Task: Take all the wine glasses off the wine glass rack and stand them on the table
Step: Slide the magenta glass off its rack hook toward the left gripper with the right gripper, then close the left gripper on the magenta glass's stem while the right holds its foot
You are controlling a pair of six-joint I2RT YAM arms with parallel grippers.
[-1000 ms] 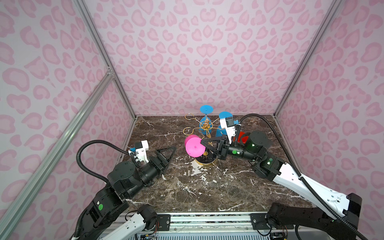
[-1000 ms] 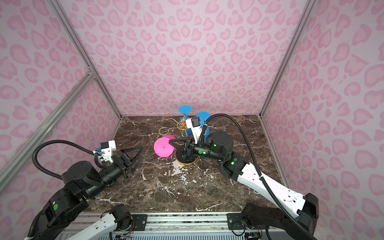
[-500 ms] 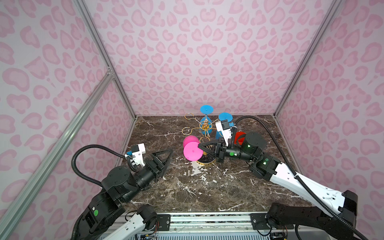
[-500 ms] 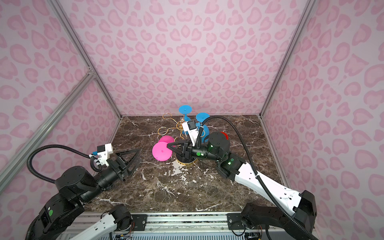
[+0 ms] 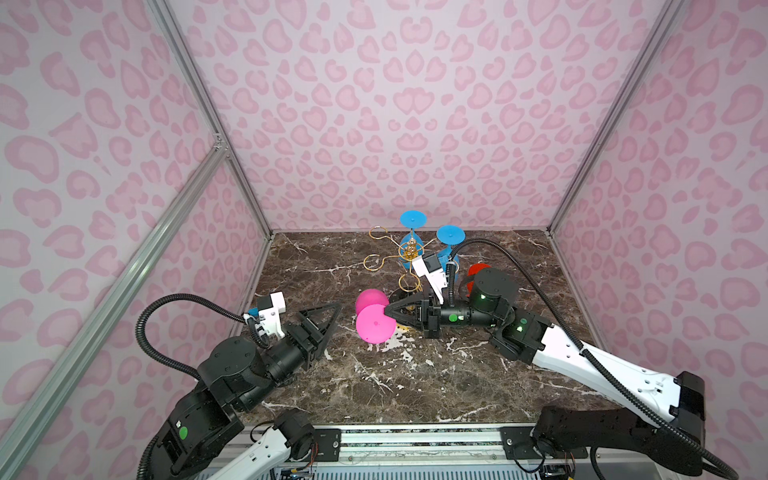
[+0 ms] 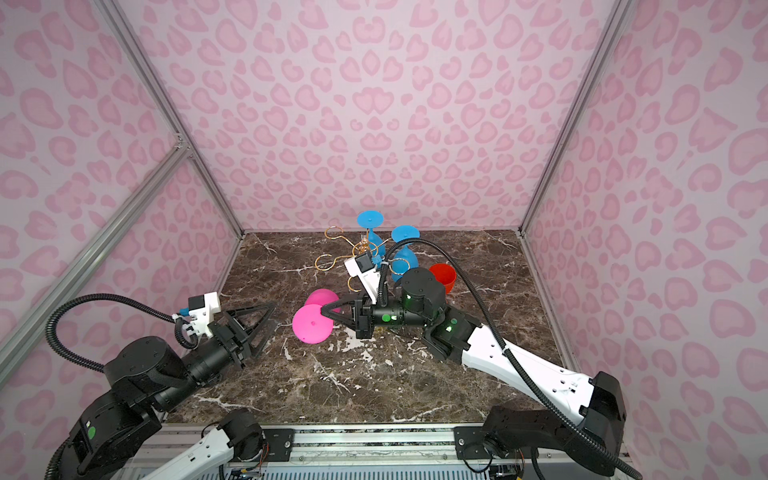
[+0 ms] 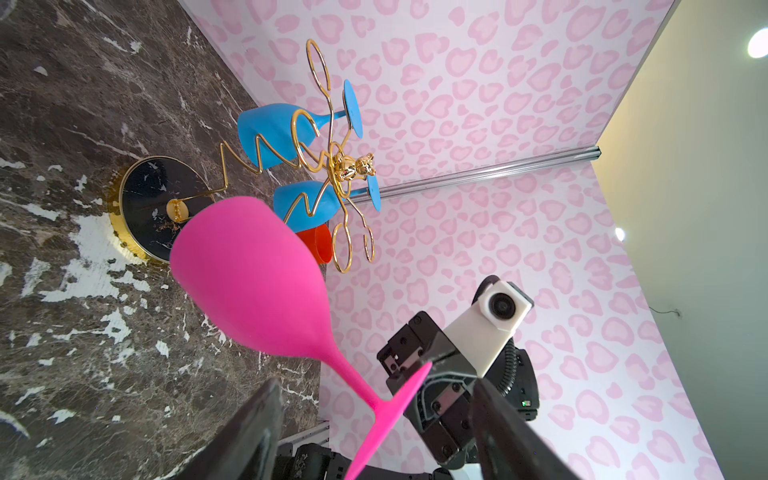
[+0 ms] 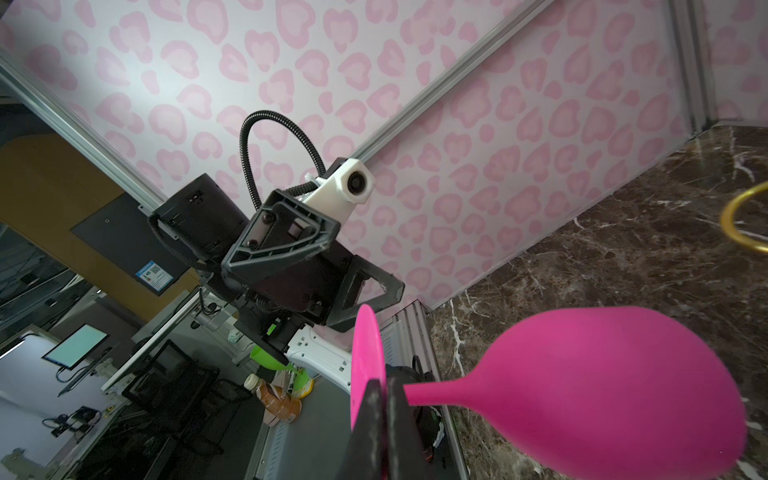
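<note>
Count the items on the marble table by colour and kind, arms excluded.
pink plastic wine glass: 1
blue plastic wine glasses: 2
red plastic cup: 1
gold wire wine glass rack with round black base: 1
Total: 5

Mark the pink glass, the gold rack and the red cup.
pink glass (image 7: pixel 249 282): left wrist view, on the bowl.
gold rack (image 7: pixel 145 195): left wrist view, on the black base.
red cup (image 6: pixel 448 282): a top view, on its side.
</note>
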